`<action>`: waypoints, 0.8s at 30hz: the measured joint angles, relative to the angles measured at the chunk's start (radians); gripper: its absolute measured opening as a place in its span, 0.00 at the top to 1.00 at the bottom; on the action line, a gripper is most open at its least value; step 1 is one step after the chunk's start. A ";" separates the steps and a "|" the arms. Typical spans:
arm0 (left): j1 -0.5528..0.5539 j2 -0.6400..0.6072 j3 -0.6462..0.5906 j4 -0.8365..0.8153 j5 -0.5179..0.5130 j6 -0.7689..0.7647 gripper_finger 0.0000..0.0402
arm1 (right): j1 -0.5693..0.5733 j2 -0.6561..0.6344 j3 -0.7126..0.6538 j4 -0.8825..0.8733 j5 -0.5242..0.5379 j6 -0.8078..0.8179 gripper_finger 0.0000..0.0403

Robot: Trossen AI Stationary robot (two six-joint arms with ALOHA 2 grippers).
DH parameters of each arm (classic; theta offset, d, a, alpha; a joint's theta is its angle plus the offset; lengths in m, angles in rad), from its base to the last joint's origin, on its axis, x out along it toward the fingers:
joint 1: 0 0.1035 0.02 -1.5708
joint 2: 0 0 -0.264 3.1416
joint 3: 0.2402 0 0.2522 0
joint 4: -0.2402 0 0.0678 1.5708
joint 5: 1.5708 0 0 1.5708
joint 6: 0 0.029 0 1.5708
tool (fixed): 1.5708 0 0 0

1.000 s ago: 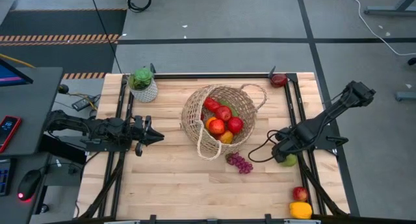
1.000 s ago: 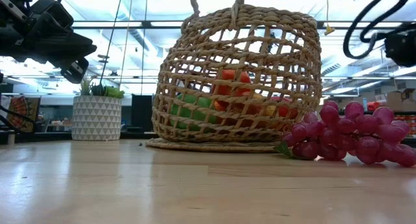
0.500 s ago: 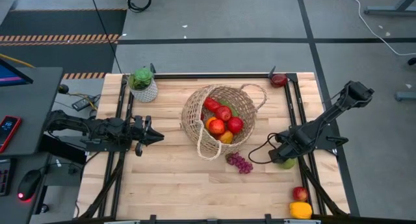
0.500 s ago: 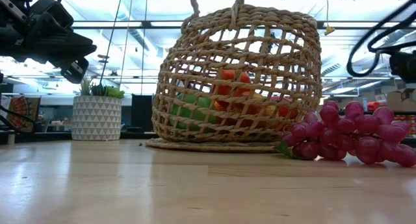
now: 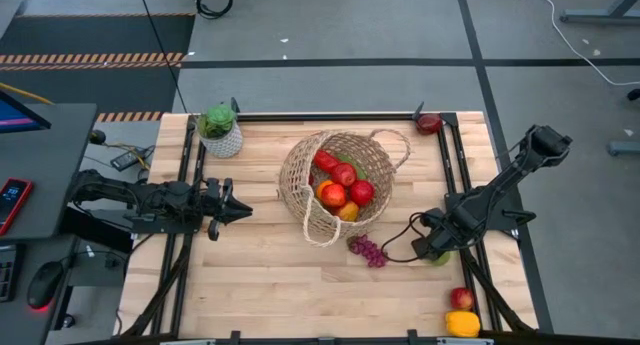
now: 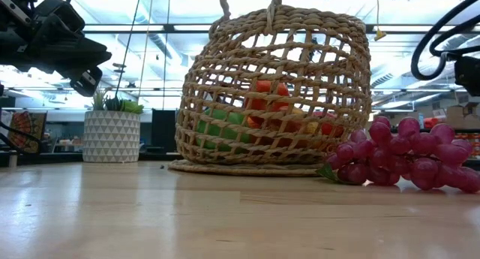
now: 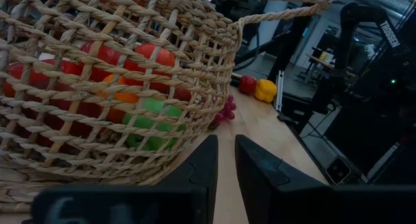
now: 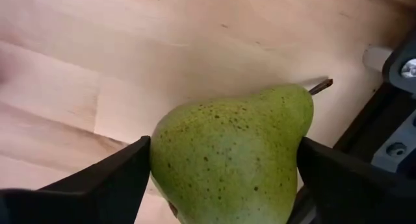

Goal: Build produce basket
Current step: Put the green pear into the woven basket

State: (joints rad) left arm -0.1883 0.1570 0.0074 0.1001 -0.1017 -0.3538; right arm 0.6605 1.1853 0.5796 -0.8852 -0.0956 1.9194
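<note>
Round tan wicker basket (image 5: pixel 335 183) in the middle of the pale wood table (image 5: pixel 260 275), woven open like a net, with a rope-like loop handle at each side. Inside: shiny red apples (image 5: pixel 345 185), something orange and something smooth and green, seen through the gaps in the low view (image 6: pixel 274 94). Bumpy bunch of purple grapes (image 5: pixel 369 251) on the wood just beside the basket, on its near side.

Right gripper (image 8: pixel 224 169) low at the table's right edge, dark fingers (image 8: pixel 97 185) wide apart with a green pear (image 8: pixel 231 156) between them. Speckled skin, fat round body, short brown stem. Fingers right at the pear's sides; hard to tell if squeezing yet.

Left gripper (image 7: pixel 223 160) up off the table at the left side, pointing at the basket, fingers narrow with a thin gap.

Red apple (image 5: pixel 460 298) and a yellow pepper (image 5: pixel 462 323) at the near right corner. Another red fruit (image 5: pixel 429 122) at the far right corner. White patterned pot with a green plant (image 5: pixel 220 132) at the far left.
</note>
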 joint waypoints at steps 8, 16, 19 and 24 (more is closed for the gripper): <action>0.000 0.000 0.000 0.000 0.000 0.000 0.84 | -0.001 -0.009 0.043 -0.012 0.099 -0.003 0.12; 0.000 0.000 0.000 0.000 0.000 0.000 0.85 | -0.003 -0.028 0.134 -0.016 0.263 0.008 0.12; 0.000 0.000 0.000 0.000 0.000 0.000 0.84 | -0.003 -0.058 0.166 -0.016 0.344 -0.008 0.12; 0.000 0.000 0.000 0.000 0.000 0.000 0.85 | -0.003 -0.111 0.204 -0.021 0.486 -0.011 0.12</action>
State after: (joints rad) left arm -0.1883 0.1570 0.0074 0.1001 -0.1019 -0.3542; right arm 0.6571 1.0738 0.7832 -0.9061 0.3902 1.9081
